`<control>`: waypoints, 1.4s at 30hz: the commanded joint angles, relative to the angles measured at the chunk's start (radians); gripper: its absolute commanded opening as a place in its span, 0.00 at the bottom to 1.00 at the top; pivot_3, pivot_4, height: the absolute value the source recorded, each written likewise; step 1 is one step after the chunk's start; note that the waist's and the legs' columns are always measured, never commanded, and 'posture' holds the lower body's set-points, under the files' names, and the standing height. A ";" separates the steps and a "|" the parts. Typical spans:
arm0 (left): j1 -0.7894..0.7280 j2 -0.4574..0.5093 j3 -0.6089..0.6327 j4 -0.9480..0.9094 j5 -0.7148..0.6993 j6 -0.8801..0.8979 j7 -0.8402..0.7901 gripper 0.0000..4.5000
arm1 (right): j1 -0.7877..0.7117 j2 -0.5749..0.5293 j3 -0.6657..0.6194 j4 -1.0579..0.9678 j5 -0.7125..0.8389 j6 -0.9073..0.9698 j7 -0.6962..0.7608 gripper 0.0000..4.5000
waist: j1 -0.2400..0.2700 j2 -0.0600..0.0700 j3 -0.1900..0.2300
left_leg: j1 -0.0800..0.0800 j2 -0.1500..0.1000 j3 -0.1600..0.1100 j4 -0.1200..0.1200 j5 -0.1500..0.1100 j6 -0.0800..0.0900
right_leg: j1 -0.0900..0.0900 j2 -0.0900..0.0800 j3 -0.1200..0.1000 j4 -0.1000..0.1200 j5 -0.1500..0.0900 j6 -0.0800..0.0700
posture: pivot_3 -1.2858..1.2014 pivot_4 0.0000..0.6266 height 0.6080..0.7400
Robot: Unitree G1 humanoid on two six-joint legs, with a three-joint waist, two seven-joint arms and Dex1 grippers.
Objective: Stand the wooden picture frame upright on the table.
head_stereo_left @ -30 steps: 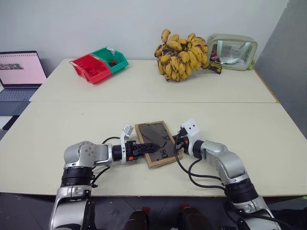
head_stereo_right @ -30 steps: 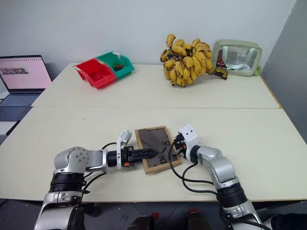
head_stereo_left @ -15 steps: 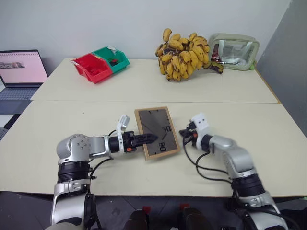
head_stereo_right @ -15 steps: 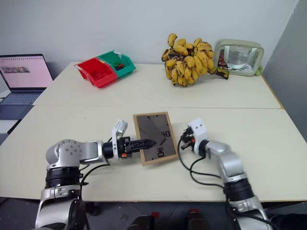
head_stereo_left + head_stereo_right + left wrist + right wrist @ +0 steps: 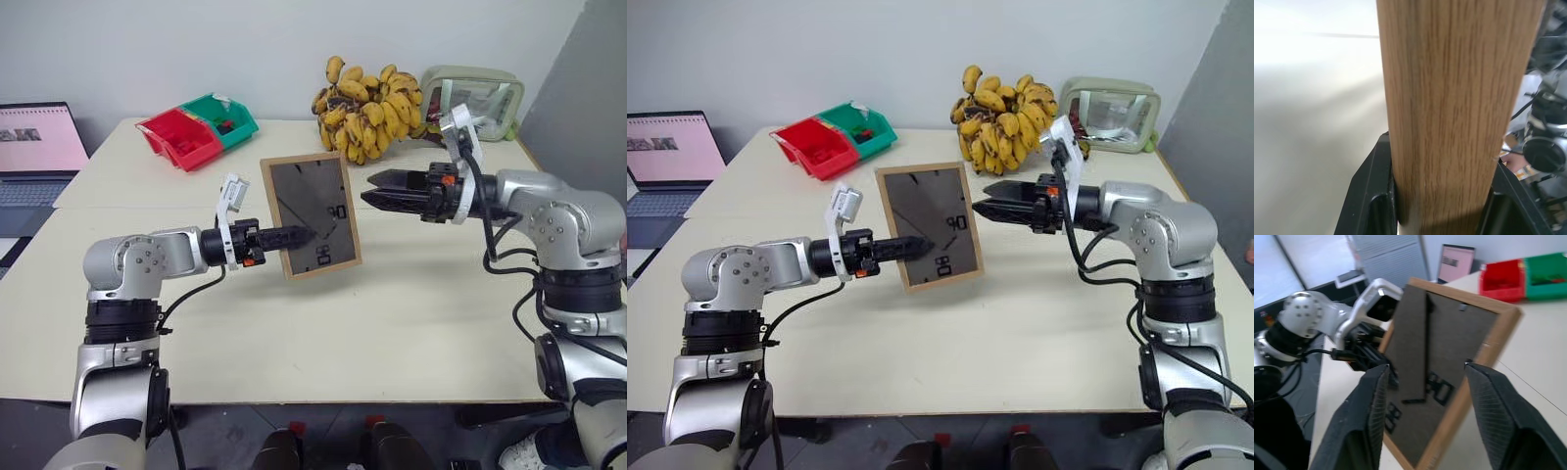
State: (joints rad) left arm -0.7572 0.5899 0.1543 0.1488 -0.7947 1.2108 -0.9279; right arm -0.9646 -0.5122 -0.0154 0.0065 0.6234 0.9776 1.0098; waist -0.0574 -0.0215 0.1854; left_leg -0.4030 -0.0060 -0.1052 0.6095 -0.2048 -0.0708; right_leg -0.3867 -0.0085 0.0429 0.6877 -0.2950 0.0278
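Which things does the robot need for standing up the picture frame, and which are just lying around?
Needed for the job:
- wooden picture frame, lifted off the table
- left gripper, shut on the frame's edge
- right gripper, open beside the frame
- table

Just lying around:
- bunch of bananas
- red bin
- green bin
- pale-green pouch
- laptop

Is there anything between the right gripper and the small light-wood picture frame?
No. In the left eye view, only a bare gap separates the open right gripper from the light-wood picture frame, which the left gripper holds.
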 commanded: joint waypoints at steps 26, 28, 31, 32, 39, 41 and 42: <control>-0.019 0.066 -0.054 -0.038 0.036 -0.108 -0.115 0.29 | -0.039 0.127 0.046 -0.176 0.110 0.051 -0.024 0.86 | 0.001 0.000 0.000 | -0.006 0.000 -0.003 0.001 0.000 0.000 | -0.004 -0.005 -0.003 -0.001 0.000 0.000 | 0.52 0.24 1.00; -0.014 0.068 -0.053 -0.042 0.034 -0.105 -0.117 0.29 | -0.022 0.094 0.030 -0.218 0.150 0.092 -0.029 0.86 | 0.001 0.000 0.000 | -0.006 0.000 -0.003 0.001 0.000 0.000 | -0.004 -0.006 -0.003 -0.001 0.000 0.000 | 0.52 0.24 1.00; -0.015 0.057 -0.052 -0.040 0.026 -0.092 -0.118 0.29 | 0.012 0.029 0.041 -0.261 0.135 0.089 -0.030 0.86 | 0.001 0.000 0.000 | -0.006 0.000 -0.003 0.001 0.000 0.000 | -0.004 -0.006 -0.003 -0.001 0.000 0.000 | 0.52 0.24 1.00; -0.013 0.054 -0.055 -0.045 0.022 -0.081 -0.117 0.29 | 0.032 -0.012 0.044 -0.266 0.105 0.071 -0.029 0.86 | 0.001 0.000 0.000 | -0.006 0.000 -0.003 0.001 0.000 0.000 | -0.004 -0.006 -0.003 -0.001 0.000 0.000 | 0.52 0.24 1.00; 0.017 0.049 0.046 -0.069 -0.135 0.191 -0.059 0.29 | 0.249 -0.269 0.109 -0.261 -0.292 -0.489 -0.033 0.86 | 0.003 0.000 0.000 | -0.007 -0.001 -0.002 0.001 0.000 0.001 | -0.003 -0.004 -0.003 -0.004 -0.001 0.002 | 0.52 0.24 1.00; 0.001 0.033 0.092 -0.040 -0.186 0.311 -0.022 0.29 | 0.333 -0.289 0.131 -0.151 -0.491 -0.949 -0.089 0.86 | 0.000 -0.001 0.000 | -0.008 -0.001 -0.002 0.001 0.000 0.001 | -0.003 -0.004 -0.003 -0.005 -0.001 0.002 | 0.52 0.24 1.00; -0.016 0.027 0.110 -0.004 -0.225 0.362 0.008 0.29 | 0.366 -0.292 0.136 -0.067 -0.582 -1.195 -0.131 0.86 | 0.000 -0.001 0.000 | -0.007 -0.002 -0.002 0.001 -0.001 0.001 | -0.003 -0.003 -0.003 -0.005 -0.001 0.002 | 0.52 0.24 1.00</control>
State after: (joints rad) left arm -0.7316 0.6219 0.1918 0.1298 -0.9243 1.4710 -0.9553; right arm -0.6328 -0.7915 0.1124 -0.1626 0.2217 0.2347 0.9458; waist -0.0578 -0.0221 0.1856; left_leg -0.4104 -0.0076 -0.1069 0.6111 -0.2053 -0.0698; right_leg -0.3895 -0.0117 0.0400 0.6826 -0.2959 0.0306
